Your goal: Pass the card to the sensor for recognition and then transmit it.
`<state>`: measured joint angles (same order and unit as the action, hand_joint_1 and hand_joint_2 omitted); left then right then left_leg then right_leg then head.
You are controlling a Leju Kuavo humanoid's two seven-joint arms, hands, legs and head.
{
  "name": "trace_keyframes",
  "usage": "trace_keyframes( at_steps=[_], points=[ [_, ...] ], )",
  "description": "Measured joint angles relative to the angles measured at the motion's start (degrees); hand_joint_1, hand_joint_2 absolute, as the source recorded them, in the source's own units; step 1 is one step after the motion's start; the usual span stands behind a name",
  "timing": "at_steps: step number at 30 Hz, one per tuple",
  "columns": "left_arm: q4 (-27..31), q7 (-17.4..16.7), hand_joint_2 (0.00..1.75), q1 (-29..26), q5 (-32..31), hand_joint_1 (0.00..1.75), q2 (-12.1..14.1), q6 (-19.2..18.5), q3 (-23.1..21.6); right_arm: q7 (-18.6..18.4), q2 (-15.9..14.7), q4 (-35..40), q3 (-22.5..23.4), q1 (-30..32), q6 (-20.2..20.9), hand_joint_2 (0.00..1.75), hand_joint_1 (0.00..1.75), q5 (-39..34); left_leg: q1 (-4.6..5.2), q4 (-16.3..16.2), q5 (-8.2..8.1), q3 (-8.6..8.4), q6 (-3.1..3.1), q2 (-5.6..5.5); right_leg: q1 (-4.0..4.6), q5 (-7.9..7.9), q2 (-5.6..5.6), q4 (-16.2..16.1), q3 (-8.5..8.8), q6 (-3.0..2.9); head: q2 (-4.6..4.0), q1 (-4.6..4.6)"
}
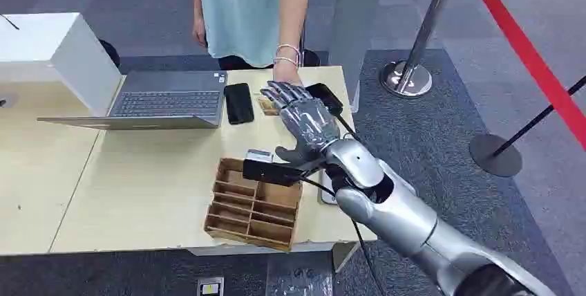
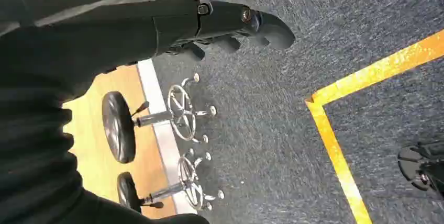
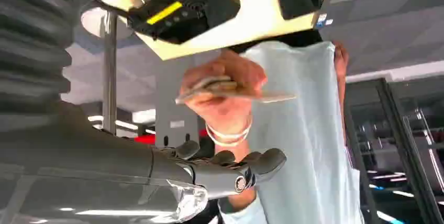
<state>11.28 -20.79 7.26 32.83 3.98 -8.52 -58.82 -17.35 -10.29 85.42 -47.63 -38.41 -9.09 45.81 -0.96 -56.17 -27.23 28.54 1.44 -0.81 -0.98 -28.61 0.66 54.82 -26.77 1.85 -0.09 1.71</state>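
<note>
A person's hand (image 3: 225, 90) pinches the thin tan card (image 3: 262, 97), seen edge-on in the right wrist view. In the head view the card (image 1: 267, 105) shows just left of my right hand (image 1: 304, 117), which reaches over the table's far edge with fingers stretched out and nothing in them. In the right wrist view my fingers (image 3: 246, 164) lie apart from the card. The black sensor (image 1: 325, 95) sits on the table beside my hand; its yellow label shows in the right wrist view (image 3: 165, 12). My left hand (image 2: 230, 22) hangs over the carpet, fingers extended, holding nothing.
The person (image 1: 242, 5) stands behind the table (image 1: 138, 185). A black phone (image 1: 238, 102) and an open laptop (image 1: 166, 101) lie left of my hand. A wooden organizer (image 1: 252, 202) sits left of my forearm. A white box (image 1: 48, 43) stands far left. Stanchions (image 1: 414, 68) stand at right.
</note>
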Motion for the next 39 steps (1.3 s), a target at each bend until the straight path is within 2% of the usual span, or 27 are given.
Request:
trace_keyframes(
  at_steps=[16,19,20,21,22,39],
  points=[
    [0.0,0.0,1.75,0.0,-0.1,0.0,0.0,0.0,-0.3,0.6,1.1,-4.8,0.1,-1.3,-0.9,1.75,0.02,0.1,0.0,0.0,0.0,0.0,0.0,0.0,0.0,0.0,0.0,0.0,0.0,0.0,0.0,0.0],
    [0.0,0.0,1.75,0.0,-0.1,0.0,0.0,0.0,-0.3,0.6,1.2,-5.3,0.1,-1.3,-0.9,1.75,0.17,0.1,0.0,0.0,0.0,0.0,0.0,0.0,0.0,0.0,0.0,0.0,-0.01,0.0,0.0,0.0],
    [0.0,0.0,1.75,0.0,-0.1,0.0,0.0,0.0,-0.4,0.6,1.3,-5.4,0.1,-1.3,-0.9,1.75,0.51,0.1,0.0,0.0,0.0,0.0,0.0,0.0,0.0,0.0,0.0,0.0,-0.01,0.0,0.0,0.02],
    [0.0,0.0,1.75,0.0,-0.1,0.0,0.0,0.0,-0.4,0.6,1.3,-5.5,0.1,-1.4,-0.9,1.75,1.4,0.1,0.0,0.0,0.0,0.0,0.0,0.0,0.0,0.0,0.0,0.0,0.0,0.0,0.0,0.0],
    [0.0,0.0,1.75,0.0,-0.1,0.0,0.0,0.0,-0.4,0.6,1.4,-5.5,0.1,-1.4,-0.9,1.75,1.75,0.0,0.0,0.0,0.0,0.0,0.0,0.0,0.0,0.0,0.0,0.0,-0.01,0.0,0.0,0.02],
    [0.0,0.2,1.75,0.0,0.0,0.0,-0.1,0.0,-0.9,1.8,1.7,-6.6,0.1,-1.6,-1.3,1.75,1.75,-2.5,0.0,0.0,0.0,0.01,0.0,0.0,0.0,0.0,0.0,0.0,-0.03,0.0,0.0,0.0]
  ],
)
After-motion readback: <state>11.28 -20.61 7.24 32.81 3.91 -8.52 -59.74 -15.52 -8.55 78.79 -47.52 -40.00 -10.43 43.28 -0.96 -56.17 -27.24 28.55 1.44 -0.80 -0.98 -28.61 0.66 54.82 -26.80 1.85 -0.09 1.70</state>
